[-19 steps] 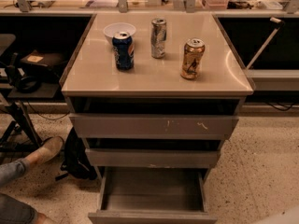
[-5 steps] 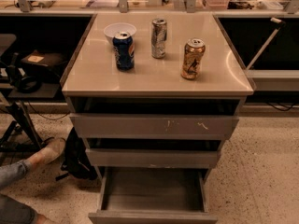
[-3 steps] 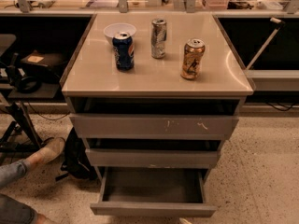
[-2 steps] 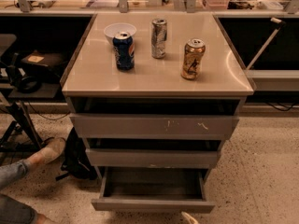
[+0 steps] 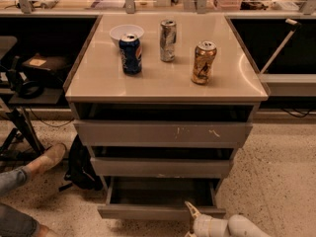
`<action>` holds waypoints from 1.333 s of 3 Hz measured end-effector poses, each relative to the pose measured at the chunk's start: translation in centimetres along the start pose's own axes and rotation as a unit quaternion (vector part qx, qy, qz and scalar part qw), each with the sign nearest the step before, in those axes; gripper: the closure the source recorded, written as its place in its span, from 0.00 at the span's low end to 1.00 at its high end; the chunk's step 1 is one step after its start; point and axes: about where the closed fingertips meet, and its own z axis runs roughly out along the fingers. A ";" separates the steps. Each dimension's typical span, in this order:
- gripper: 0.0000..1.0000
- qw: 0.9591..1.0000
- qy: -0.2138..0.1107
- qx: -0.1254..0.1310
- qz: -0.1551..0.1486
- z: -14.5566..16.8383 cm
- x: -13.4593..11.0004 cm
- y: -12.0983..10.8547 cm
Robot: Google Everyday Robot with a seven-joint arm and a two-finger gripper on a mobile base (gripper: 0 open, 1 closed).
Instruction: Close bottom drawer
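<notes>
The bottom drawer (image 5: 148,212) is the narrowest and lowest of three grey-brown drawers. It stands partly pulled out, and its shallow grey box (image 5: 158,194) shows empty. My gripper (image 5: 191,215) comes in from the bottom edge on a white arm (image 5: 227,227). Its tip is against the right part of the drawer's flat front. The mid-width drawer (image 5: 160,167) and the widest drawer with pale scratch marks (image 5: 163,132) sit above it, each out a little.
On the cabinet top (image 5: 163,85) stand a blue can (image 5: 131,53), a silver can (image 5: 168,40), a gold can (image 5: 204,62) and a white bowl (image 5: 126,32). A person's shoe (image 5: 47,158) and a black bag (image 5: 81,164) lie on the floor at the left.
The bottom drawer has slid inward and sticks out less than before. My gripper and white arm have come into view at the bottom edge, at the drawer front.
</notes>
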 end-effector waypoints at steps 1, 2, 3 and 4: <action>0.00 1.000 -0.004 -0.009 0.000 -0.4 -0.3 1.1; 0.00 0.999 -0.011 -0.029 0.027 -3.7 2.8 4.8; 0.00 0.996 -0.016 -0.054 0.064 -6.3 6.2 7.6; 0.00 0.992 -0.020 -0.074 0.096 -4.3 8.7 6.5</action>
